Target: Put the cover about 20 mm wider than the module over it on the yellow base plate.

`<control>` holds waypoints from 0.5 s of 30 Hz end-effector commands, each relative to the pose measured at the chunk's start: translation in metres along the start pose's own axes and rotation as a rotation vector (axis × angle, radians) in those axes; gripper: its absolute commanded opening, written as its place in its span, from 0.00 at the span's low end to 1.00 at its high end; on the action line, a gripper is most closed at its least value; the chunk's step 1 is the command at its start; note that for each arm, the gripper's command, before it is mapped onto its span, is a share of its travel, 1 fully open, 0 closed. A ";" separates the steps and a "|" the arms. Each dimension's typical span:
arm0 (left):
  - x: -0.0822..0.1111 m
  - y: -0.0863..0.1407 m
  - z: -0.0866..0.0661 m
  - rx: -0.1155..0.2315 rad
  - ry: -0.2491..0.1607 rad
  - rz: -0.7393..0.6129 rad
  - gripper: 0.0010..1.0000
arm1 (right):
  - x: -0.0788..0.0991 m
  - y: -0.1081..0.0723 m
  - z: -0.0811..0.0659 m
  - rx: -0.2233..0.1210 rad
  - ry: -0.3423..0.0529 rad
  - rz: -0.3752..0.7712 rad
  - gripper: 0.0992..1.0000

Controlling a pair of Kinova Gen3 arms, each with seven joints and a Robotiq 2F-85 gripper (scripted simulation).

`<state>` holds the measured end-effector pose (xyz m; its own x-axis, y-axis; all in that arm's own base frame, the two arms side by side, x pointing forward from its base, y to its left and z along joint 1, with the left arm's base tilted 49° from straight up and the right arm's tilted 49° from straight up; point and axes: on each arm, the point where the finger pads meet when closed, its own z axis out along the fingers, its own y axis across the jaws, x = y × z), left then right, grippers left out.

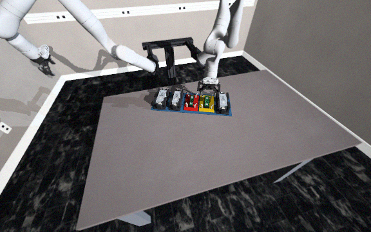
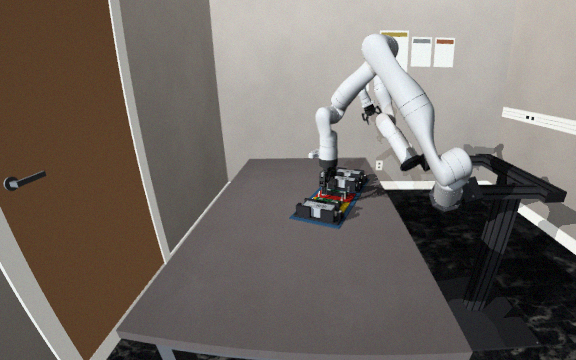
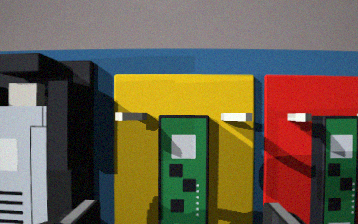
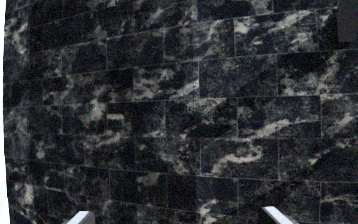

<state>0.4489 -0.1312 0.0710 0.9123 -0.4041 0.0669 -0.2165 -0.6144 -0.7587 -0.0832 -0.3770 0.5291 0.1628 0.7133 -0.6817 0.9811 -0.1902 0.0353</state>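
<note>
The yellow plate [image 1: 206, 110] [image 3: 140, 92] bears a narrow green module [image 1: 207, 101] [image 3: 184, 175] between white posts, uncovered. Three pale grey covers sit in black holders: one cover [image 1: 223, 101] [image 3: 12, 165] [image 2: 320, 205] beside the yellow plate, and two more, an inner cover [image 1: 176, 97] and an outer cover [image 1: 161, 97], beyond the red plate in the top view. My left gripper [image 1: 209, 92] [image 3: 182, 215] is open and empty, above the yellow plate and its module, fingers on either side of the module in the left wrist view. My right gripper [image 1: 47, 68] [image 2: 369, 114] is open and empty, far from the table.
A red plate [image 1: 190, 109] [image 3: 285, 95] with a second green module [image 1: 192, 101] [image 3: 341, 170] and white posts adjoins the yellow plate. All stand on a blue board [image 3: 180, 61] at the edge of the grey table [image 1: 205, 154] nearest the black stand [image 1: 170, 61].
</note>
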 end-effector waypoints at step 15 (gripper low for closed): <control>0.000 0.001 0.009 -0.004 -0.002 -0.005 1.00 | 0.000 0.000 0.000 0.000 -0.001 0.001 1.00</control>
<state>0.4534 -0.1269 0.0670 0.9126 -0.4029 0.0696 -0.2143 -0.6162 -0.7579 -0.0832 -0.3770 0.5291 0.1628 0.7133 -0.6817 0.9811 -0.1902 0.0353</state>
